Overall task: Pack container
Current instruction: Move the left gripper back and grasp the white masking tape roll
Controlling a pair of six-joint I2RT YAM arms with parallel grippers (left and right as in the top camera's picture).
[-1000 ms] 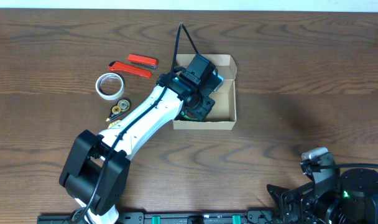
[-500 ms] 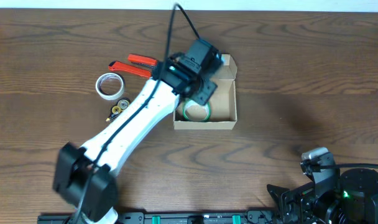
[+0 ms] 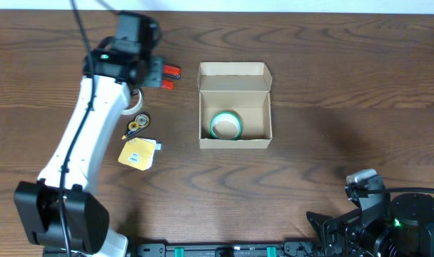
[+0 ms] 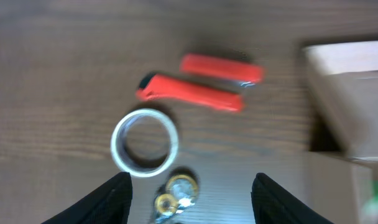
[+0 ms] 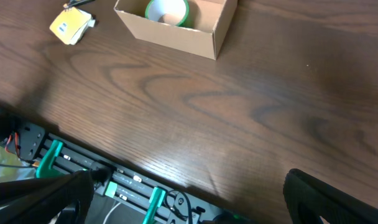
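The container, a tan cardboard box (image 3: 235, 77) with its flap open, stands at the table's middle and holds a green tape roll (image 3: 225, 125). Both also show in the right wrist view, the box (image 5: 201, 31) and the roll (image 5: 167, 10). My left gripper (image 3: 147, 73) is open and empty, hovering left of the box. In the left wrist view the left gripper (image 4: 192, 202) is above a white tape roll (image 4: 144, 140), with the box (image 4: 350, 93) at the right edge. My right gripper (image 5: 189, 205) is open and empty at the table's front right.
Two red tools (image 4: 190, 93) lie beyond the white roll. A small gold key-like bundle (image 3: 136, 125) and a yellow packet (image 3: 137, 153) lie left of the box. The white roll is mostly hidden under the arm in the overhead view.
My left gripper has risen out of the box, leaving the green tape roll inside, and has swung left to hover over the white roll and red tools. The right arm has not moved.
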